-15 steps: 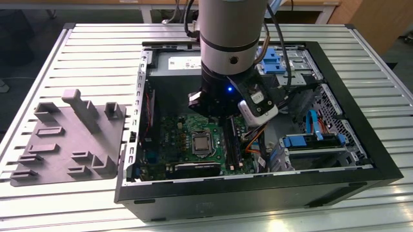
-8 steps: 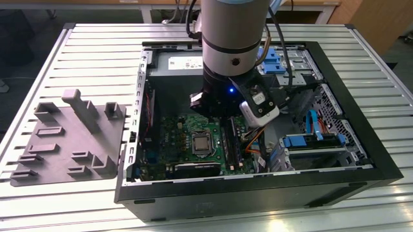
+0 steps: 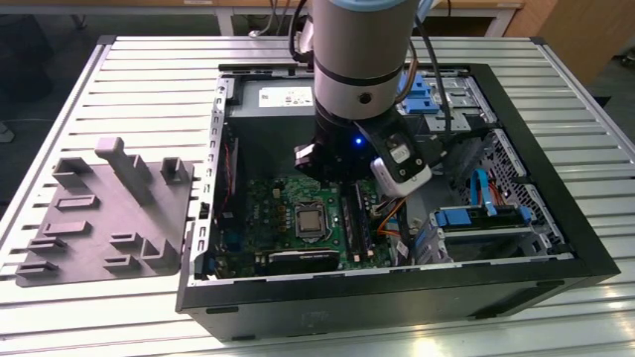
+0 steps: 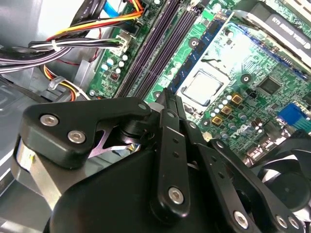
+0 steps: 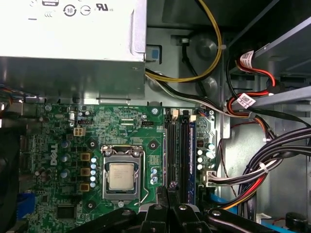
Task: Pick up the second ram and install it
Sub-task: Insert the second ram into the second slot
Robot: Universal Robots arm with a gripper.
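Pressure should go straight down, square to the motherboard (image 5: 53,121), never rocking. The gripper (image 5: 167,190) looks closed on nothing; the second ram (image 5: 169,145) seems to stand edgewise on that board just beneath.

Motherboard (image 3: 273,201) in case (image 3: 397,305), tray (image 3: 100,238) beside
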